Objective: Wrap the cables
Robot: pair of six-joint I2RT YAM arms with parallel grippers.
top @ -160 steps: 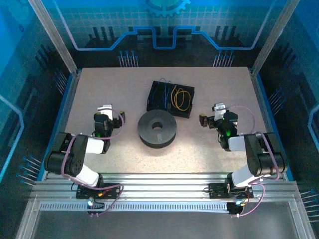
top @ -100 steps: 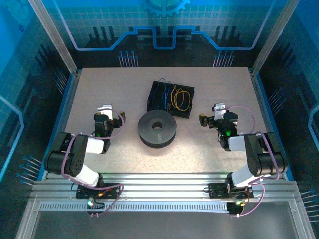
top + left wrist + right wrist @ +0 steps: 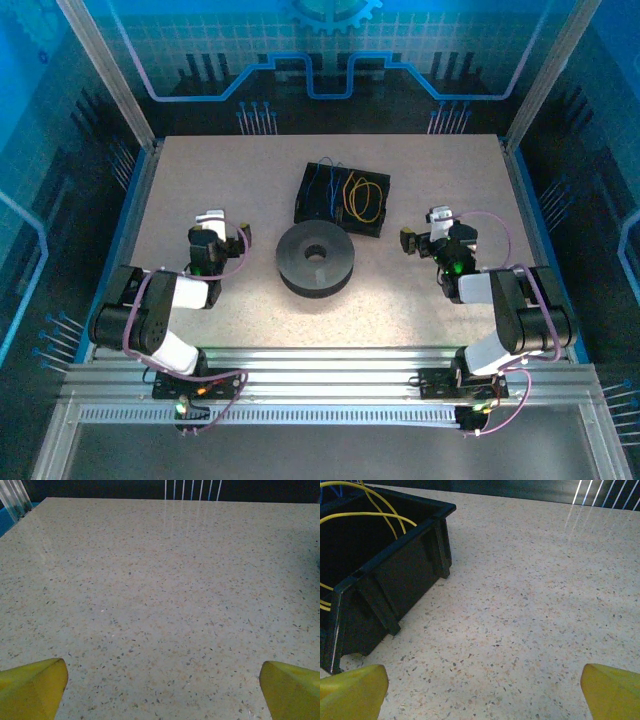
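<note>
The cables lie loose inside a black bin [image 3: 372, 229] at the back centre of the table: a yellow cable [image 3: 365, 197] coiled on its right side and a thin blue cable [image 3: 325, 185] on its left. In the right wrist view the yellow cable [image 3: 375, 515] loops over the bin's wall [image 3: 395, 575], up and to the left of my right gripper [image 3: 482, 692]. That gripper is open over bare table. My left gripper [image 3: 162, 692] is open too, with nothing between its yellow fingertips [image 3: 35, 687]. From above, the left gripper [image 3: 212, 230] and right gripper [image 3: 425, 236] flank the middle.
A black round spool [image 3: 315, 258] with a centre hole sits just in front of the bin, between the two arms. Speckled tabletop [image 3: 230, 170] stretches around them. Aluminium posts and blue side walls [image 3: 130, 205] border the table.
</note>
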